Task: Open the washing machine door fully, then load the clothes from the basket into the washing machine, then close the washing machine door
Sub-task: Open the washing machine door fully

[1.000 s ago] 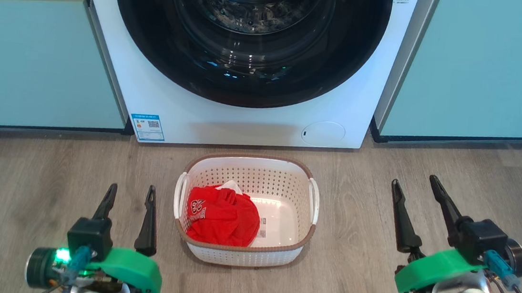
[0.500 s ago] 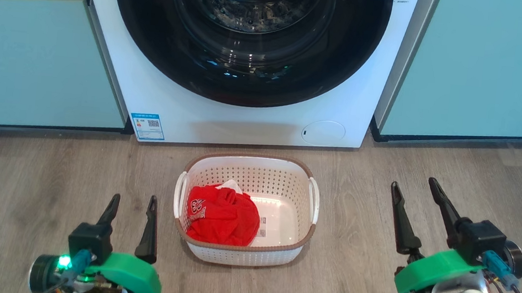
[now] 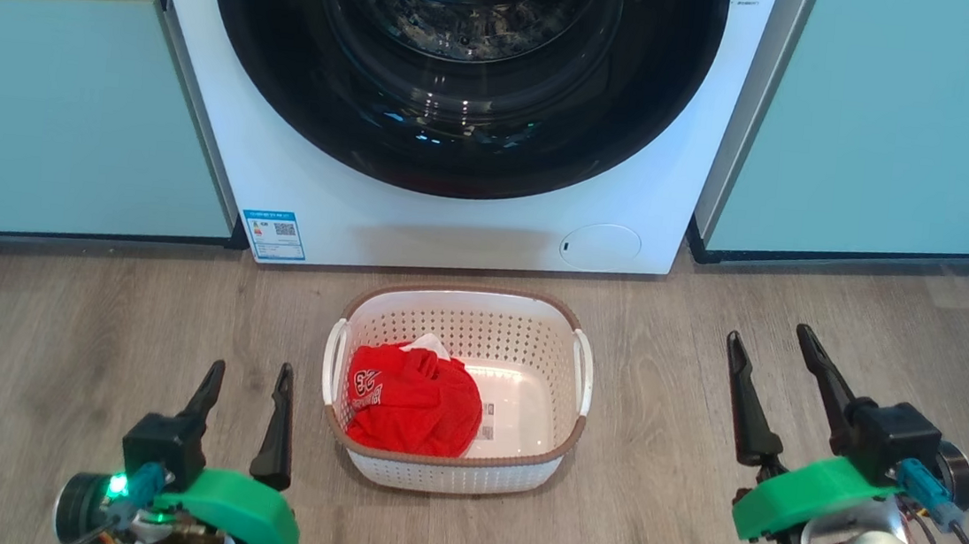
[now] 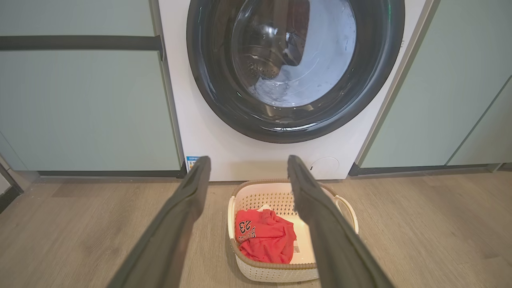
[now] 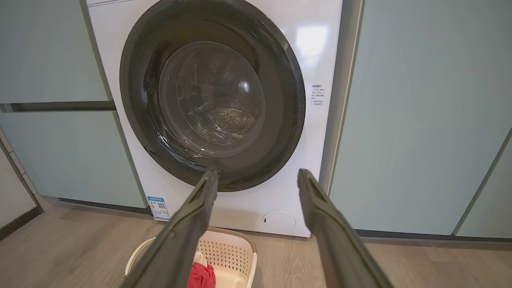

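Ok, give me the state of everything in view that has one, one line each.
washing machine door: shut, flush against the washing machine.
basket: upright on the floor, not empty.
clothes: bunched in the basket's left half, none loaded.
left gripper: open, empty, left of the basket.
right gripper: open, empty, right of the basket.

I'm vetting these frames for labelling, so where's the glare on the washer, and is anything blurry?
Head view: small glints low on the washing machine door, bright patch inside the basket. Left wrist view: pale reflection washes over the door glass. Right wrist view: white glare on the washing machine front. Nothing looks motion-blurred.
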`<state>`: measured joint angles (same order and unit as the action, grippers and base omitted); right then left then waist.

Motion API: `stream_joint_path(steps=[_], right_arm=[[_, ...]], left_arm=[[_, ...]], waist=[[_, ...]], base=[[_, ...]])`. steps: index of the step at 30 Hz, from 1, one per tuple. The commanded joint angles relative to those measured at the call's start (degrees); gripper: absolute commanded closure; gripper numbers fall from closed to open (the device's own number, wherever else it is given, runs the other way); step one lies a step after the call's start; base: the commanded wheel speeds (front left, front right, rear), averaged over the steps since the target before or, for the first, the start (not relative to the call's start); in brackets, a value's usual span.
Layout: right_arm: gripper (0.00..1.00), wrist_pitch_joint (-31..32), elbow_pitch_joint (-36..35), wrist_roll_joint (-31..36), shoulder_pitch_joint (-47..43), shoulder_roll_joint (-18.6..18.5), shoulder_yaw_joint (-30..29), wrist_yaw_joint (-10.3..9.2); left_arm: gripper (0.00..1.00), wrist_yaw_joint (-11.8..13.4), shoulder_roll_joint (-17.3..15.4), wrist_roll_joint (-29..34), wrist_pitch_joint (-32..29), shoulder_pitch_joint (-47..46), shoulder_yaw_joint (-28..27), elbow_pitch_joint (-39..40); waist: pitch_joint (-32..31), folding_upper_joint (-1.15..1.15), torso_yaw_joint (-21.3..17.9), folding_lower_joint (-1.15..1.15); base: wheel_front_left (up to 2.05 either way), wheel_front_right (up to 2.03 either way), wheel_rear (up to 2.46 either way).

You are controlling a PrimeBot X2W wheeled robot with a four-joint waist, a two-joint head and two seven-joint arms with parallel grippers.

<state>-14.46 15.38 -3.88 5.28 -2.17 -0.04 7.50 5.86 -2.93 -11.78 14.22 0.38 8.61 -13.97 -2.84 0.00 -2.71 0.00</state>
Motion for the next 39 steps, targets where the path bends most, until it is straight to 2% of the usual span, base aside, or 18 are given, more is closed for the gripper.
stream_joint_path(steps=[1,10,30,39], right_arm=[[0.0,-0.54,-1.43,-0.56,2.7,-0.71,1.32,-0.01],[0.0,-0.54,-1.19,-0.61,2.87,-0.71,1.19,-0.01],[0.0,-0.54,-0.13,-0.63,2.99,-0.71,0.97,-0.01],[0.0,-0.54,0.01,-0.28,2.89,-0.71,0.63,-0.01]], left_arm=[[0.0,-0.2,0.05,-0.27,0.78,-1.72,-2.17,2.02],[0.0,-0.31,0.05,0.01,0.78,-1.61,-2.41,2.66],[0.0,-0.45,0.05,0.53,0.78,-1.53,-2.17,2.38],[0.0,1.1,0.05,2.54,0.78,-1.27,-2.41,5.06]], waist=[[0.03,0.0,0.0,0.0],[0.12,0.0,0.07,0.0],[-0.41,0.0,0.12,0.0],[-0.55,0.0,0.02,0.0]], base=[[0.27,0.27,-0.55],[0.66,0.66,-1.33],[1.22,1.22,-2.43],[1.03,1.03,-2.07]])
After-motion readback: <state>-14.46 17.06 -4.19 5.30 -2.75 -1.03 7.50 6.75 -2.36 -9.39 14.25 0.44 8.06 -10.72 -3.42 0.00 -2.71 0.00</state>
